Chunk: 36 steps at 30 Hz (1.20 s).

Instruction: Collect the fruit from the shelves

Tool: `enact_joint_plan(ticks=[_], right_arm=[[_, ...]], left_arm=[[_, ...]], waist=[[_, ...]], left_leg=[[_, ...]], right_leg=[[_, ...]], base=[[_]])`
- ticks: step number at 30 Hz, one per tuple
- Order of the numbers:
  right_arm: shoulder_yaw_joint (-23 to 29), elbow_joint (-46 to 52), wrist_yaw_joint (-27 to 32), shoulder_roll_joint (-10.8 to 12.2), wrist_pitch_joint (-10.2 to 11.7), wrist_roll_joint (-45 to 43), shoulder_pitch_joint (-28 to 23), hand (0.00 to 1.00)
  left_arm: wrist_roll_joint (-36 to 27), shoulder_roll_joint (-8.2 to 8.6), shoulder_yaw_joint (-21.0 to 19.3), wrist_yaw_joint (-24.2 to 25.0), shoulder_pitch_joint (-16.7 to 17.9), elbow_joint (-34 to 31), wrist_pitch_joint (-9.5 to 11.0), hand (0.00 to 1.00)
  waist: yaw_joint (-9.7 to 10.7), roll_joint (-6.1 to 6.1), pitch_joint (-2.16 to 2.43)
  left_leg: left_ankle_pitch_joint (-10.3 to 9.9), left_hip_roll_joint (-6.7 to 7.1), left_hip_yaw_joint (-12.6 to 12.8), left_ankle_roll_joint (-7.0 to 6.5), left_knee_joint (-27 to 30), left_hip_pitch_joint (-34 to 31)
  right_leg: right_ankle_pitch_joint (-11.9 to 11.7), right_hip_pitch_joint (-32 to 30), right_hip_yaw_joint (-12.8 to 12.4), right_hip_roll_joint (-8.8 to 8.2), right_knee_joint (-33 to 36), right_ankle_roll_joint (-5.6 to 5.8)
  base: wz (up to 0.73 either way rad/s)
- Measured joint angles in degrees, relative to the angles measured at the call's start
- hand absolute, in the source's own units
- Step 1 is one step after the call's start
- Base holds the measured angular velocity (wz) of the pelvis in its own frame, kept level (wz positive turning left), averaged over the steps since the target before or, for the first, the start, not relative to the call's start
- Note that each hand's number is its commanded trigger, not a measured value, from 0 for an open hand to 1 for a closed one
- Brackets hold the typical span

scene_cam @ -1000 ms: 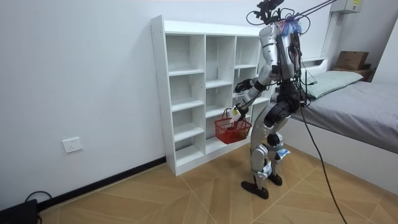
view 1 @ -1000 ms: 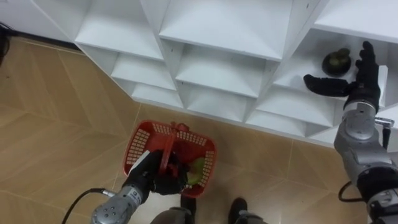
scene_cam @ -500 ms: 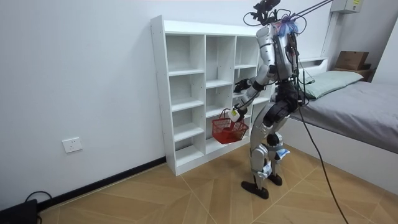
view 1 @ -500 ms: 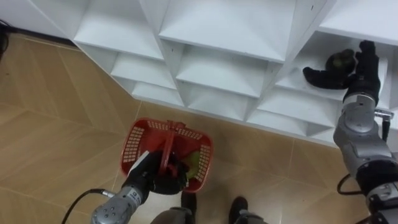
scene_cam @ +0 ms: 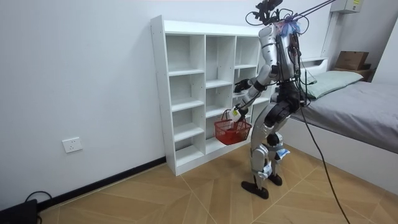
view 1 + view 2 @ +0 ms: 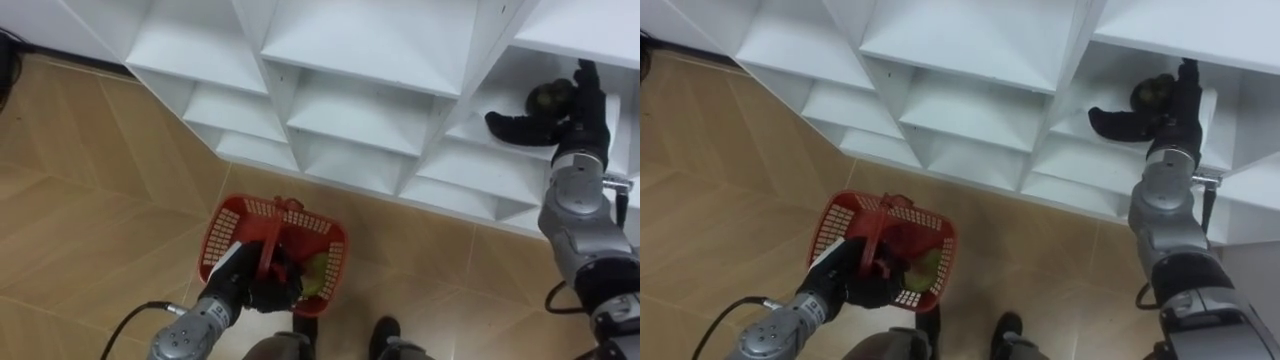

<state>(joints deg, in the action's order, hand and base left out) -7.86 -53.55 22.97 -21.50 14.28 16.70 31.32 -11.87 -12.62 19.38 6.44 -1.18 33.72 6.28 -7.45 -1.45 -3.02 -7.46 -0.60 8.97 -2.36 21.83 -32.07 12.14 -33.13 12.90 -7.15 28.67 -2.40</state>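
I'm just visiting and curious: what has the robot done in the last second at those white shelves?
The right robot hand reached further into the closet, so the dark fruit now sits close between its thumb and straight fingers, which have not closed on it. The dark fruit lies where it was. The left robot hand keeps hold of the red basket by its handle, with a green fruit inside.

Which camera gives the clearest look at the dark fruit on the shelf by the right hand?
The right eye view: the dark fruit sits in plain sight on the shelf, between thumb and fingers of the right hand. The left eye view shows it similarly, tighter against the fingers. The room view leaves it too small to tell.
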Motion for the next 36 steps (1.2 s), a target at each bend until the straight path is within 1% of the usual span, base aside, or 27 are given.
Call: enact_joint_plan(ticks=[6,9,10,11,12,16,20,22,25,36], right_arm=[[-0.67,-0.14,0.77,-0.34,0.19,-0.02,0.00,0.00],[-2.19,-0.66,0.90,-0.88,0.49,-0.04,-0.01,0.00],[-2.36,-1.32,0.85,-0.91,0.90,-0.21,0.00,0.04],[-2.55,-1.79,0.85,-0.95,1.19,-0.48,0.00,0.65],[-2.59,-1.84,0.85,-0.98,1.20,-0.66,0.00,1.00],[-2.54,-2.24,1.62,-1.42,1.18,-1.51,0.00,1.00],[-2.16,-2.73,2.06,-3.57,1.03,-1.57,0.02,1.00],[-2.17,-2.68,2.53,-3.83,0.88,-1.53,0.03,1.00],[-2.20,-2.61,3.42,-3.94,0.66,-1.46,0.13,1.00],[-4.33,-2.61,3.79,-3.80,0.71,-1.22,0.17,1.00]], left_arm=[[-0.01,0.01,0.01,-0.19,-1.05,-0.01,0.00,1.00],[-0.33,0.01,0.10,-0.67,-1.48,-0.02,0.00,1.00],[-0.74,0.01,0.19,-0.79,-1.58,-0.02,0.01,1.00],[-1.28,0.00,0.36,-0.80,-1.61,-0.02,0.02,1.00],[-1.46,0.00,0.45,-0.80,-1.60,-0.02,0.02,1.00],[-2.12,0.02,1.32,-0.78,-1.53,-0.01,0.02,1.00],[-2.32,0.01,1.32,-0.76,-1.63,0.00,0.00,1.00],[-2.93,0.01,1.36,-0.75,-1.64,0.00,-0.02,1.00],[-4.30,-0.01,1.81,-0.75,-1.76,0.00,-0.03,1.00],[-4.37,-0.13,2.70,-0.75,-1.92,0.00,-0.03,1.00]], waist=[[-0.16,0.01,0.00],[-0.19,0.01,0.01],[-0.24,0.01,0.01],[-0.32,0.01,0.01],[-0.35,0.02,0.01],[-0.52,0.04,0.00],[-0.54,0.18,-0.09],[-0.53,0.20,-0.10],[-0.53,0.20,-0.10],[-0.53,0.16,-0.13]], left_leg=[[0.00,0.00,0.04,0.00,-0.10,-0.13],[0.00,0.00,0.05,0.00,-0.10,-0.12],[0.00,-0.01,0.05,0.00,-0.09,-0.10],[0.01,-0.01,0.06,0.00,-0.09,-0.10],[0.01,-0.01,0.06,-0.01,-0.08,-0.09],[0.00,-0.02,0.06,0.00,-0.08,-0.09],[0.00,-0.08,0.06,0.00,-0.12,-0.09],[0.01,-0.16,0.10,0.04,-0.17,-0.08],[0.02,-0.21,0.14,0.07,-0.24,-0.09],[0.02,-0.20,0.27,0.06,-0.14,-0.09]], right_leg=[[0.00,-0.01,0.06,0.02,0.05,0.01],[-0.01,0.01,0.05,0.02,0.08,0.01],[-0.01,0.02,0.05,0.02,0.12,0.01],[-0.01,0.03,0.05,0.02,0.14,0.01],[-0.01,0.03,0.05,0.02,0.15,0.01],[-0.01,0.03,0.06,0.03,0.10,0.01],[-0.01,0.02,0.02,0.13,-0.02,0.01],[-0.01,0.01,0.00,0.24,-0.06,-0.01],[-0.01,0.02,-0.01,0.32,-0.13,-0.03],[-0.01,0.02,-0.07,0.26,-0.35,-0.03]], base=[[0.00],[0.00],[0.00],[0.00],[0.00],[0.00],[0.00],[0.00],[0.00],[0.00]])
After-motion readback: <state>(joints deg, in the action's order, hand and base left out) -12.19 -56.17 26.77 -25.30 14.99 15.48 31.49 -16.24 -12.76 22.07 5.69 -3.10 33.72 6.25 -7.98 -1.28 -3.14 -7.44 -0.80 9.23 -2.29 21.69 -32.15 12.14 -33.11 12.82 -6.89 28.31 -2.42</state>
